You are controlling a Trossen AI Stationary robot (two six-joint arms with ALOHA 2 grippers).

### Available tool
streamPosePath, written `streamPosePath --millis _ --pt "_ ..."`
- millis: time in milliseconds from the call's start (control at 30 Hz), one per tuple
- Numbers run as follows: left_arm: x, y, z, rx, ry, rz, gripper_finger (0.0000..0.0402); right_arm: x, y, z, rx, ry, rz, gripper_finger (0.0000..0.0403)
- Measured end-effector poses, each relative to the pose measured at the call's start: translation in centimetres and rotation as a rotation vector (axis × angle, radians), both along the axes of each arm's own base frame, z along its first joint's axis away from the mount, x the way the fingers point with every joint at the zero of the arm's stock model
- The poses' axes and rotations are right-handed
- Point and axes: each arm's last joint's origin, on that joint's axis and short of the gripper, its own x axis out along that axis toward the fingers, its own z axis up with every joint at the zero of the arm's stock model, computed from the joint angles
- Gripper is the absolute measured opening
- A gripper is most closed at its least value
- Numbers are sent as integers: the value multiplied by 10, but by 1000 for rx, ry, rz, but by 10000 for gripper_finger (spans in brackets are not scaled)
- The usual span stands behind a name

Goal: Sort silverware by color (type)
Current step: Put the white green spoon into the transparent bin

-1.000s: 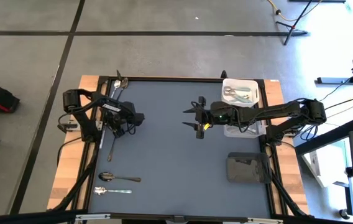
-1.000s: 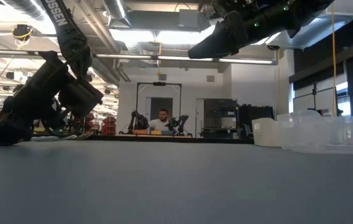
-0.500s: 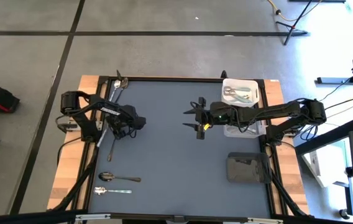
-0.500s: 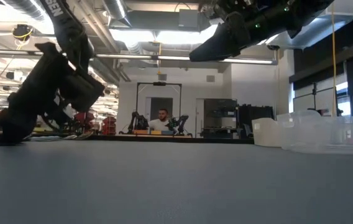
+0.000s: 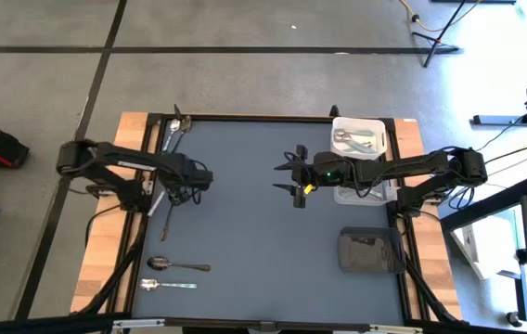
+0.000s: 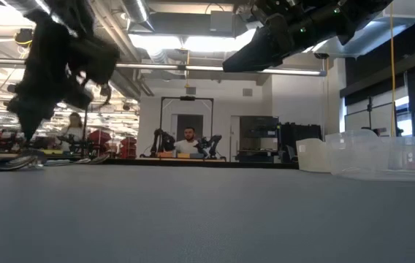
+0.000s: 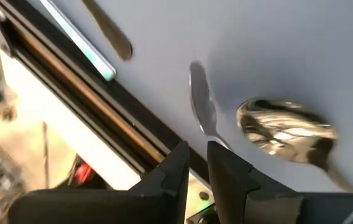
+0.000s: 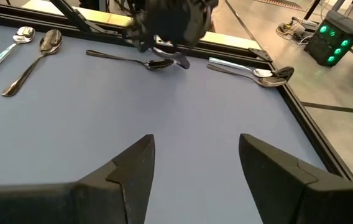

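1. Since the earlier frames the left arm has stretched out flatter along the table's left edge, its base joint now showing farther left in the high view, and the left gripper (image 5: 192, 174) has risen a little, over a dark spoon (image 5: 167, 215); the right arm has not shifted.
2. In the left wrist view the left gripper's fingers (image 7: 167, 177) stand almost together, only a thin gap between them, above the grey mat (image 5: 263, 232). A slim handle (image 7: 202, 106) runs toward that gap, but whether the fingers actually pinch it I cannot tell.
3. Beside that handle lies a shiny spoon bowl (image 7: 286, 127), and another handle (image 7: 108, 28) lies farther along the mat's black edge.
4. The right gripper (image 5: 289, 175) hangs above the middle of the mat, its fingers (image 8: 127, 168) spread wide with nothing between them.
5. Silverware still on the mat: a cluster (image 5: 176, 130) at the far left corner, lying over the frame, and two spoons near the front left, one dark spoon (image 5: 177, 265) and one with a pale handle (image 5: 167, 284) just in front of it.
6. Several pieces lie in the white bin (image 5: 341, 123) at the far right edge; a clear bin (image 5: 343, 196) sits just in front of it under the right arm, and a dark bin (image 5: 368, 250) nearer the front right.
7. In the low view a person (image 6: 188, 142) sits far behind the table.
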Motion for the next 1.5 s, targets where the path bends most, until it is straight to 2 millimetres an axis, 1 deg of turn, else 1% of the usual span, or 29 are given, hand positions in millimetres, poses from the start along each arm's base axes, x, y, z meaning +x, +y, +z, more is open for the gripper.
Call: streamPosePath --millis 133,233,333,400,500,567,700,833,933,1100,1233,1367,1500 --pt "-1 -5 26 47 -140 -40 54 0 0 0 0 0 0 223" --pt "-5 -7 41 42 -239 -44 54 0 0 0 3 0 -1 223" --pt "-8 -7 47 48 -296 -42 54 0 0 0 21 -2 -7 223" --pt "-10 -7 46 50 -307 -35 54 0 0 0 22 -2 -6 223" --pt "-12 -3 40 50 -296 -9 57 0 0 0 22 -3 -6 223" --pt "-12 0 33 29 -281 1 65 0 0 0 22 -3 -6 223" --pt "-10 9 19 -16 -268 16 95 0 0 0 22 -3 -5 223" --pt "-2 20 9 -50 -272 53 127 0 0 0 22 -4 -5 223" --pt "4 25 -1 -67 -240 79 140 0 0 0 22 -4 -5 223" --pt "9 32 -19 -39 -120 90 143 0 0 0 23 -2 -5 223" --pt "13 34 -29 -42 -81 96 143 0 0 0 23 -1 -5 223" --pt "16 35 -35 -47 -63 95 143 0 0 0 23 -1 -5 223" --pt "16 35 -37 -42 -64 95 143 0 0 0 23 -1 -5 223"
